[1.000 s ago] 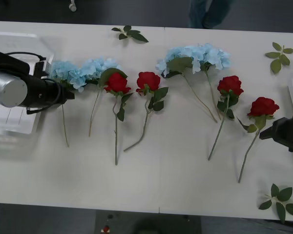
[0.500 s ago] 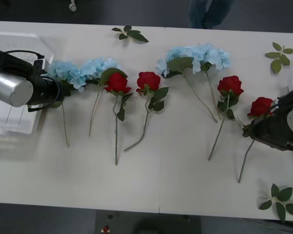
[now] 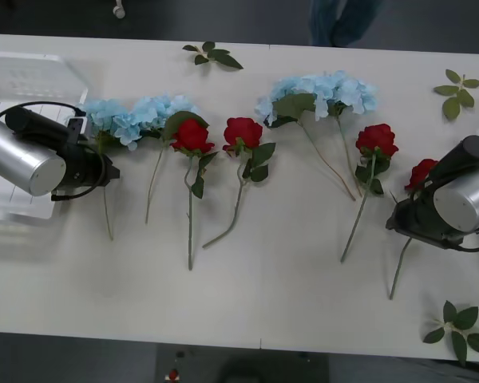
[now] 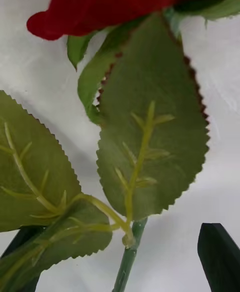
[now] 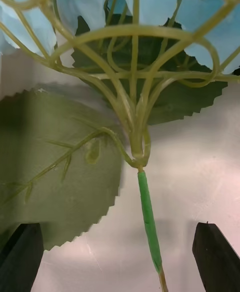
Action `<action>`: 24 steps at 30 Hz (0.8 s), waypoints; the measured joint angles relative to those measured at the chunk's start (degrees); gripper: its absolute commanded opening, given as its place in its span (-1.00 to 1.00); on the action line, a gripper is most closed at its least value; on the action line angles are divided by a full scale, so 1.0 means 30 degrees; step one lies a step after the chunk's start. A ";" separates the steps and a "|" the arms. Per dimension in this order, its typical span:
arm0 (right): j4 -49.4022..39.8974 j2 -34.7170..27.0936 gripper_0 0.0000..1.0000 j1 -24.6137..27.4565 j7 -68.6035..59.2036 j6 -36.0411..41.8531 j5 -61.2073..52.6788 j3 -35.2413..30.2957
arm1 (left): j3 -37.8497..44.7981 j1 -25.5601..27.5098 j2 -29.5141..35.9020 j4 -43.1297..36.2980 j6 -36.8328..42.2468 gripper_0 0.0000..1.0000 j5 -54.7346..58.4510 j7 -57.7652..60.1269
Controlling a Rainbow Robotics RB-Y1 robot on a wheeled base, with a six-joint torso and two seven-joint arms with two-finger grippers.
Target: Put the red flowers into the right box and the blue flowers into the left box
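1. The right gripper, fingers apart, sits low over the stem of the rightmost rose at the table's right side.
2. The left gripper, fingers spread, straddles the stem of the leftmost blue flower, beside the left box.
3. Three more roses lie mid-table; another blue cluster lies farther back.

Your left hand straddles a blue flower stem with bare counter either side — a broad leaf crowds one finger. Your right hand meets a red rose's leaves directly ahead — its stem runs between the fingers.
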 measured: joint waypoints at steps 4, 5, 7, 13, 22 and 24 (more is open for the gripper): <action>0.0000 0.0000 -0.35 0.0000 0.0000 0.0337 0.0000 0.0007 | 0.0001 0.0000 -0.0018 0.0000 -0.0006 -1.00 -0.0414 0.0035; 0.0000 0.0000 -0.71 0.0000 0.0000 0.0347 0.0000 0.0007 | 0.0001 0.0000 -0.0023 0.0000 -0.0013 -1.00 -0.0604 0.0090; 0.0000 0.0000 -1.00 0.0000 0.0000 0.0351 0.0000 0.0007 | 0.0001 0.0000 -0.0026 0.0000 -0.0025 -1.00 -0.0679 0.0270; 0.0000 0.0000 -1.00 0.0000 0.0001 0.0894 0.0000 0.0007 | 0.0001 0.0000 -0.0097 0.0000 -0.0342 -1.00 -0.0679 0.0312; 0.0000 0.0000 -1.00 0.0000 0.0001 0.0896 0.0000 0.0007 | 0.0001 0.0000 -0.0679 0.0001 -0.0500 -1.00 -0.0956 0.0316; 0.0000 -0.0002 -1.00 -0.0002 0.0001 0.0897 0.0000 0.0007 | 0.0001 0.0000 -0.0692 0.0001 -0.0500 -1.00 -0.0956 0.0317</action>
